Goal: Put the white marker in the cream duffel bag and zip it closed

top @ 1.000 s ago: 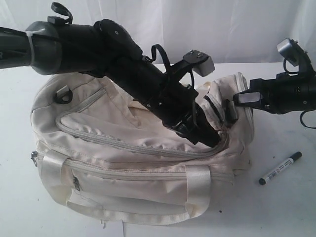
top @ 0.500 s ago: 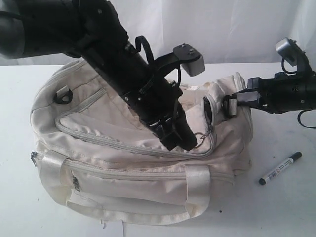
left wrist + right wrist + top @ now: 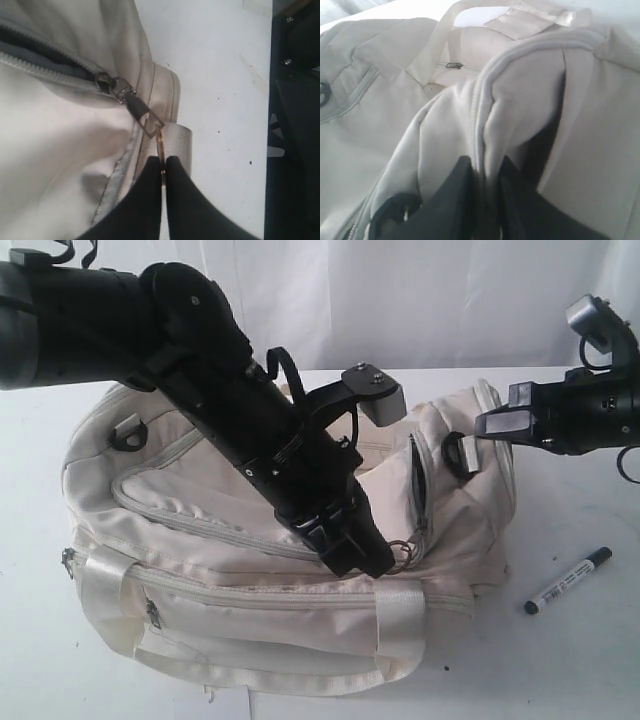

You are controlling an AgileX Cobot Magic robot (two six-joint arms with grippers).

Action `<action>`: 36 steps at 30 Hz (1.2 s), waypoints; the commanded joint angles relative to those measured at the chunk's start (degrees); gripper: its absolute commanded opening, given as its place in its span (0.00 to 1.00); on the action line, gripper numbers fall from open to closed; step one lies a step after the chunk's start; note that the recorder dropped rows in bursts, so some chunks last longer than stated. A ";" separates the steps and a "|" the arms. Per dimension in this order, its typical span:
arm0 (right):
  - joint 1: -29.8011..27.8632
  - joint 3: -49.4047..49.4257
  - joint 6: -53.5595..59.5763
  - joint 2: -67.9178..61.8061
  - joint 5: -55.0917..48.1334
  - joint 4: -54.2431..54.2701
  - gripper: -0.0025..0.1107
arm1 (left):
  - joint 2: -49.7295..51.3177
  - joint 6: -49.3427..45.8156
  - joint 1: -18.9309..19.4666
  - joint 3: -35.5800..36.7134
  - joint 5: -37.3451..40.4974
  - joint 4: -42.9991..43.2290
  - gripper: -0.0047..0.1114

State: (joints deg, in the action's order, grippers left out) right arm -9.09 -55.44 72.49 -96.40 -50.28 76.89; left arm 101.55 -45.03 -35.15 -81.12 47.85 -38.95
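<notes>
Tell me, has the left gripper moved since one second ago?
Yes. In the exterior view, the left gripper moved leftward, away from the white marker, which lies unmoved.

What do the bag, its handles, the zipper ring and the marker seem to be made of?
Bag: soft woven cloth, matte cream; it creases and sags.
Handles: glossy webbing, likely synthetic; it shows a sheen.
Ring: thin metal wire, it seems, with a brassy glint.
Marker: probably smooth plastic, with a white barrel and dark cap.

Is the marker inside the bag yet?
No, the marker lies on the table beside the bag.
</notes>
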 commanded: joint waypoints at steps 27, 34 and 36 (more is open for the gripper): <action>16.12 -0.78 -29.73 14.88 7.71 -29.55 0.59 | -0.92 -0.45 -0.43 0.67 -2.42 -5.07 0.04; 19.46 -0.78 -30.96 13.58 11.29 -30.36 0.59 | -0.92 -1.22 -0.43 0.67 -3.29 -5.57 0.04; 20.03 -0.78 -32.14 11.73 11.07 -30.99 0.59 | -0.92 -1.46 -0.43 0.67 -3.50 -5.70 0.04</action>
State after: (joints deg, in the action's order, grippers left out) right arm 10.34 -55.99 41.37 -83.21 -39.58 47.04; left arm 101.55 -45.84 -35.15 -81.00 43.76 -43.27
